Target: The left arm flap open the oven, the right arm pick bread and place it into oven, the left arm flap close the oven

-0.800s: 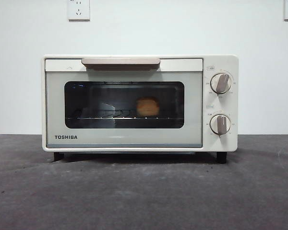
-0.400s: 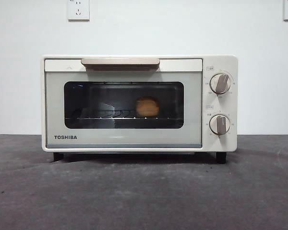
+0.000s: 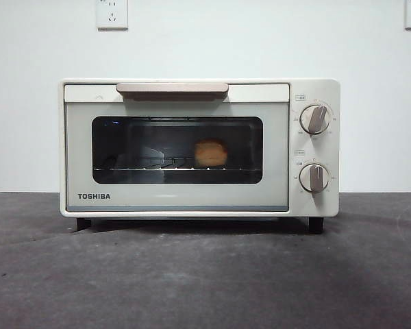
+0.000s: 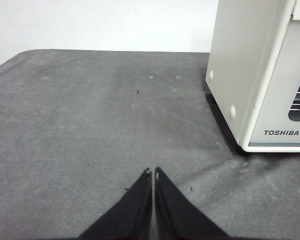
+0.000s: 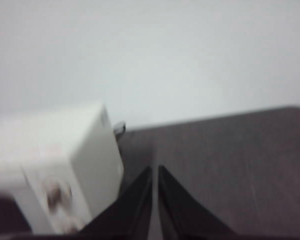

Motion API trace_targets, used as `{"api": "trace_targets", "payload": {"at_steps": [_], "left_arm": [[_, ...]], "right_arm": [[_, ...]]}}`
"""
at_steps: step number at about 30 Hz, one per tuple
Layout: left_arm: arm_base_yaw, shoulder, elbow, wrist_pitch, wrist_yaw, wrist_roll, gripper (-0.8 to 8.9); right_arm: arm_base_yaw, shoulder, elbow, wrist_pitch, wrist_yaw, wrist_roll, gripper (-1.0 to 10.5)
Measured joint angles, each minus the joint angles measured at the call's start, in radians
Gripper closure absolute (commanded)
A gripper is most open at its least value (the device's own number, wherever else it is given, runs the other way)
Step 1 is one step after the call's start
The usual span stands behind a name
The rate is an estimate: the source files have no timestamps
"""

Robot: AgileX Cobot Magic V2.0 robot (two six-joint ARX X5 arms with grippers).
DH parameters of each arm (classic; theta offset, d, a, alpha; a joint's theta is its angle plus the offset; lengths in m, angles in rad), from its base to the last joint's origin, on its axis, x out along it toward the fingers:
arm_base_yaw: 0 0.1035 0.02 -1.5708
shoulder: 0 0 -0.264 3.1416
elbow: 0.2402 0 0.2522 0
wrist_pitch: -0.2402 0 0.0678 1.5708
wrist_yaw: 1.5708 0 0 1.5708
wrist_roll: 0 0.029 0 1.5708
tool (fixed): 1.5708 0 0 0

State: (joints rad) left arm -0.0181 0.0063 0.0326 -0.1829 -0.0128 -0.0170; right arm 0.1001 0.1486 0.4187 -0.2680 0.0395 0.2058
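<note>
The cream-white TOSHIBA oven stands in the middle of the table with its door shut and its beige bar handle at the top. The golden bread sits on the wire rack behind the dark glass. Neither arm shows in the front view. My left gripper is shut and empty, low over the grey table beside the oven's side wall. My right gripper is shut and empty, raised off to the side of the oven; that view is blurred.
The grey table top stretches in front of the oven. A white wall with two power sockets stands behind. The oven's two round knobs are on its right panel.
In the front view the oven and the bread have not moved. No arm shows in any of the front frames.
</note>
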Motion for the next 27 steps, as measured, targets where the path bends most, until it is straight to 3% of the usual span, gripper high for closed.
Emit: {"api": "trace_targets", "payload": {"at_steps": [7,14,20,27], "left_arm": [[0.000,0.000,0.000,0.000,0.000,0.000,7.97],[0.000,0.000,0.000,0.000,0.000,0.000,7.97],[0.000,0.000,0.000,0.000,0.000,0.000,7.97],[0.000,0.000,0.000,0.000,-0.001,0.000,7.97]], "right_arm": [[-0.025,-0.095,-0.240,-0.008,-0.047,-0.086,9.3],[-0.025,-0.143,-0.339,0.008,-0.048,-0.177,9.3],[-0.025,-0.142,-0.387,0.064,-0.117,-0.211,9.3],[-0.029,-0.142,-0.399,0.097,-0.138,-0.217,9.3]]}}
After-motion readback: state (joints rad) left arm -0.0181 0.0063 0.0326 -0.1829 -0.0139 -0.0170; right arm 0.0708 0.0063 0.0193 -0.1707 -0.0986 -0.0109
